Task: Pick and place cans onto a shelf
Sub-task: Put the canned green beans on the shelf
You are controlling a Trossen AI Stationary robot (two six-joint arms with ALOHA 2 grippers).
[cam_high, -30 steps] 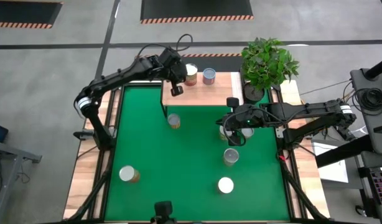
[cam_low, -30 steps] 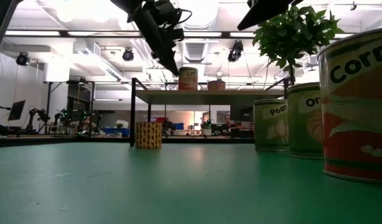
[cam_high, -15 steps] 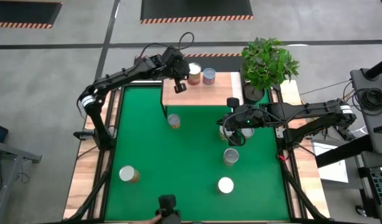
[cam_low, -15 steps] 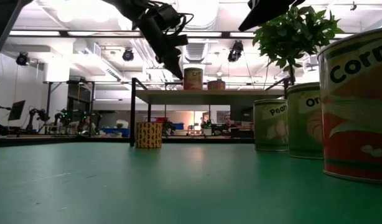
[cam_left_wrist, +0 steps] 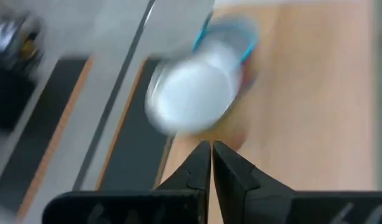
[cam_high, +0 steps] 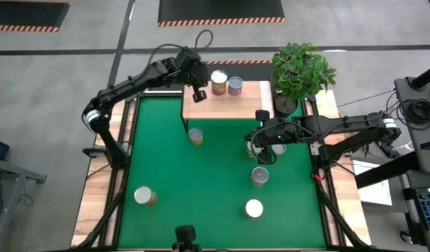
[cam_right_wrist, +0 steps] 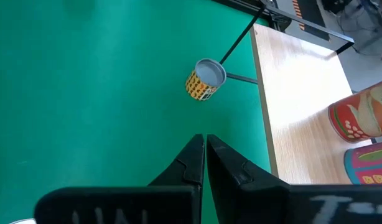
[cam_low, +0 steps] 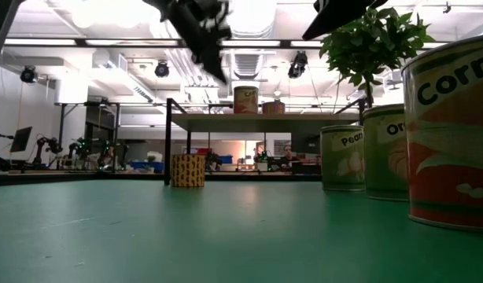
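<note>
The light-wood shelf (cam_high: 225, 105) stands at the green table's far edge. Two cans stand upright on it, an orange-labelled one (cam_high: 218, 82) and a grey-blue one (cam_high: 234, 85). My left gripper (cam_high: 199, 92) is shut and hangs above the shelf's left part, just left of the orange-labelled can (cam_left_wrist: 194, 96) and apart from it. My right gripper (cam_high: 255, 143) is shut and empty above the table's right middle, over two cans (cam_high: 276, 148). More cans stand on the table: (cam_high: 195, 136), (cam_high: 260, 176), (cam_high: 254, 208), (cam_high: 143, 196).
A potted plant (cam_high: 299, 70) stands at the shelf's right end. The shelf's thin black legs (cam_low: 169, 141) reach down to the table. In the low view three cans (cam_low: 454, 134) stand close at the right. Open green surface lies at the table's left and middle.
My left gripper, shut, first pressed against the orange-labelled can's left side, and the can slid a little toward the table's right along the shelf. The gripper has then risen and drawn back toward the far edge, clear of the can.
</note>
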